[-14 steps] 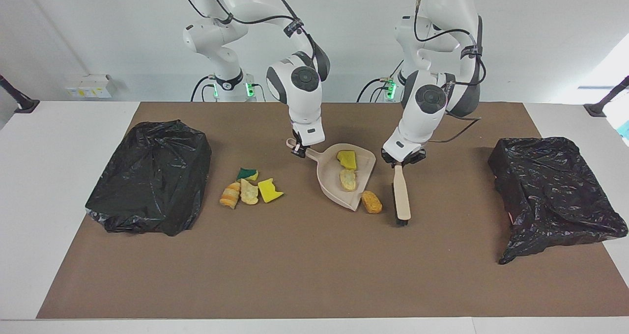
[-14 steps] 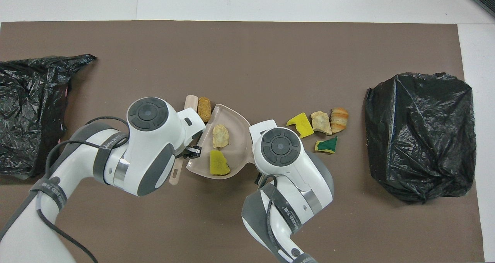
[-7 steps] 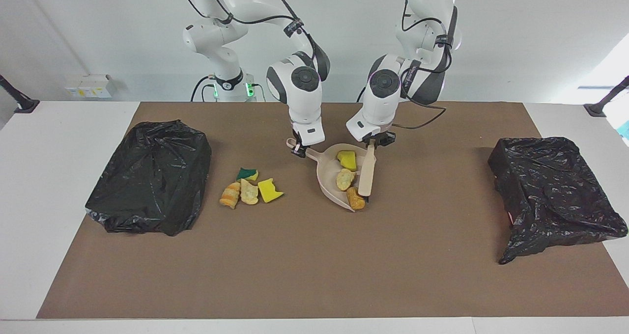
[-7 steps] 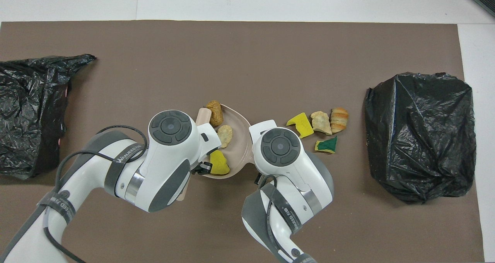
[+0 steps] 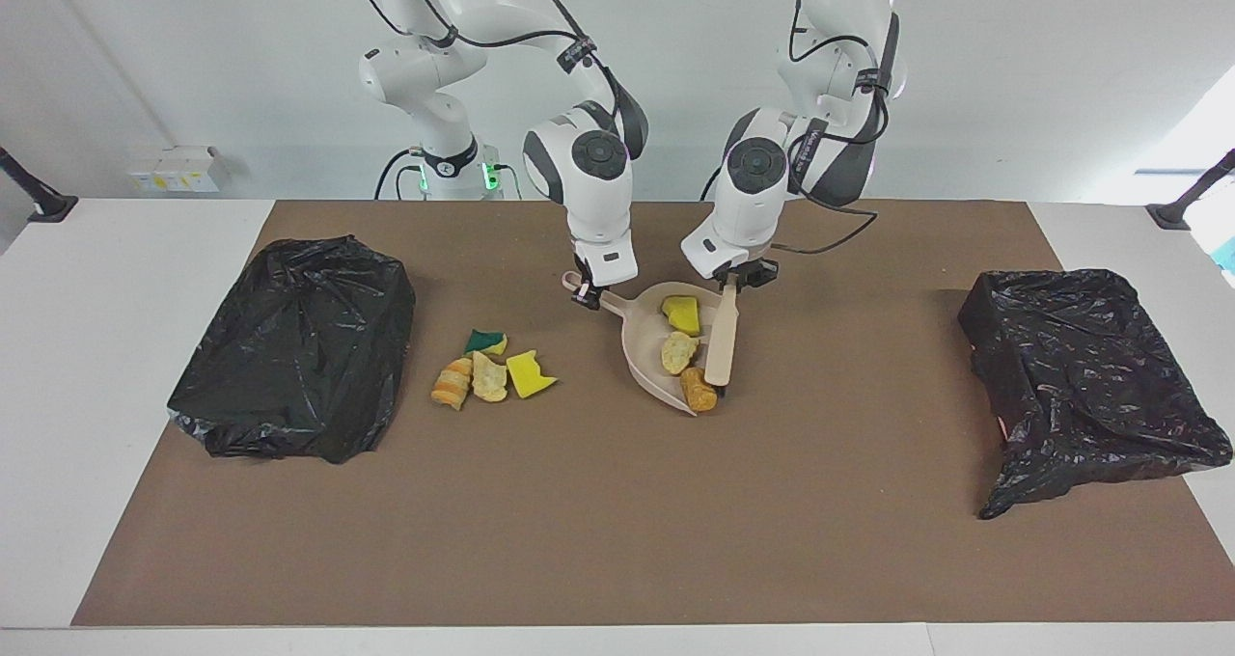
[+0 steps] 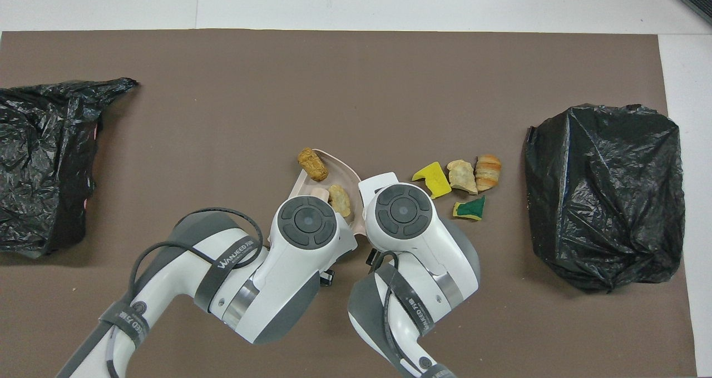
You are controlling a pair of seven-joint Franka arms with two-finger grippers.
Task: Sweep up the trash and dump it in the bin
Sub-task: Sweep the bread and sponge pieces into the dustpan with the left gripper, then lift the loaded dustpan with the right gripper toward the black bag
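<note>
The beige dustpan (image 5: 644, 345) rests on the brown mat, and my right gripper (image 5: 585, 294) is shut on its handle. My left gripper (image 5: 738, 279) is shut on the handle of the beige brush (image 5: 722, 338), which lies along the pan's edge toward the left arm's end. In the pan are a yellow sponge piece (image 5: 682, 314) and a bread lump (image 5: 678, 351). An orange lump (image 5: 699, 389) (image 6: 312, 164) sits at the pan's lip. Several loose pieces of trash (image 5: 492, 367) (image 6: 461, 183) lie beside the pan, toward the right arm's end. From overhead both wrists cover the grippers.
A bin covered in black bag (image 5: 294, 342) (image 6: 606, 194) stands at the right arm's end of the mat, close to the loose trash. A second black-bagged bin (image 5: 1090, 376) (image 6: 39, 161) stands at the left arm's end.
My left gripper swept the brush toward the dustpan, pushing the orange lump from the mat onto the pan's lip. The right gripper and the pan stayed put.
</note>
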